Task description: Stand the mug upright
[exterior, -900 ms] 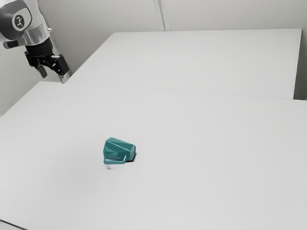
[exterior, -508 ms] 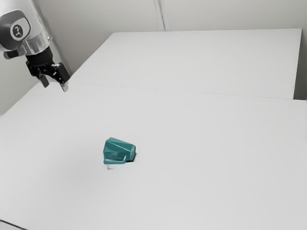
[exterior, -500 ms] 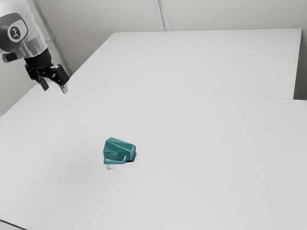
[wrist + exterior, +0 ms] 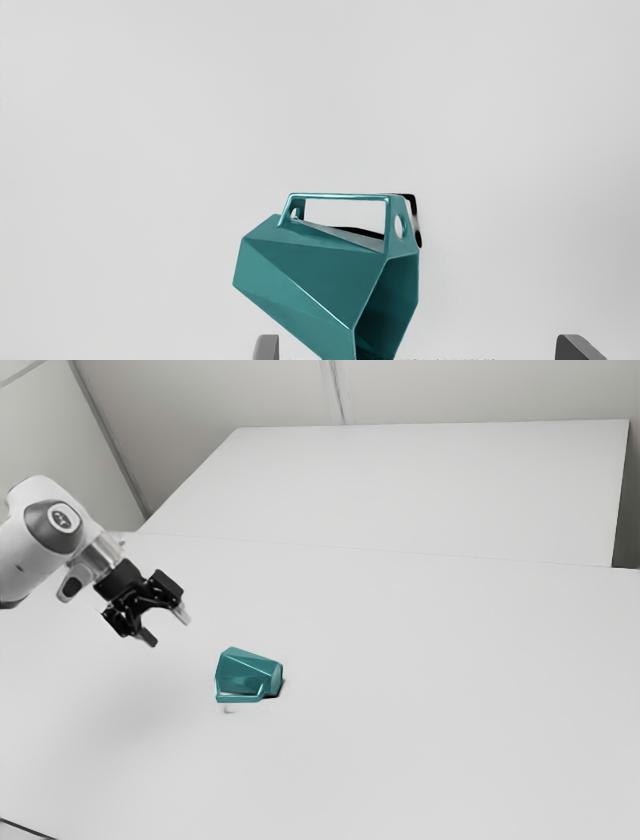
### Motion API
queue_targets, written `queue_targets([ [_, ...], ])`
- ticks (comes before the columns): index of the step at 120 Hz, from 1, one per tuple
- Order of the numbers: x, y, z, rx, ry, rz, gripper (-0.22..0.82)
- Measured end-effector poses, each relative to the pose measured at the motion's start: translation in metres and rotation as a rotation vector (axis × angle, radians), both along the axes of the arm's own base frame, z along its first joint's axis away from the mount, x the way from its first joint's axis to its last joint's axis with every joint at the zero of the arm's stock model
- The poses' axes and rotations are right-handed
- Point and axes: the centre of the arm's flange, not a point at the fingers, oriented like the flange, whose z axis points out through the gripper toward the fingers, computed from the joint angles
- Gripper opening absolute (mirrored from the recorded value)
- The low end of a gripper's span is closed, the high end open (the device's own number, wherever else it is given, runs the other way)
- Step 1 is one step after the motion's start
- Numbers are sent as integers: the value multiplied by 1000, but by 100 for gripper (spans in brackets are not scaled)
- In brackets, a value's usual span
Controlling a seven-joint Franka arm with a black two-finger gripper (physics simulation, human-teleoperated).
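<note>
Mug: the mug [image 4: 243,672] is lying on its side on the white worktop [image 4: 420,670]; it is not upright.
Mug body: it is teal in colour, with many flat faces and sharp edges between them.
Mug mouth: the open mouth [image 4: 387,305] looks to the exterior view's left, the side where my tool is; I can see a part of the dark inside. The narrower closed end is turned to the exterior view's right.
Mug handle: the handle [image 4: 340,195] is an angular loop, and it stands out sideways from the mug body, on the side of the exterior camera. There is a round hole in its end near the mouth.
Shadow: a dark shadow [image 4: 419,235] falls just beside the handle of the mug.
My tool: the tool [image 4: 168,628] is in the air near the mug, to the exterior view's left of it, and it does not touch it.
Tool fingers: the two fingers [image 4: 267,348] stand wide apart, and nothing is clamped by them.
My arm: the white arm [image 4: 35,545] comes in from the exterior view's left of the mug, and it is tilted down toward it.
Wall: a pale wall [image 4: 200,410] stands far behind the mug.
</note>
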Motion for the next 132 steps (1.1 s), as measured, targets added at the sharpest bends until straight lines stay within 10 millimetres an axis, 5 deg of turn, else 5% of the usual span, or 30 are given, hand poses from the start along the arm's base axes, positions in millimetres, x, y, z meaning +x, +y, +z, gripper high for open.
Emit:
queue_targets([
  [35,15,25,-55,-86,18,162,60],
  [63,29,16,-84,-149,11,246,60],
  [132,39,-24,-120,-244,39,299,60],
])
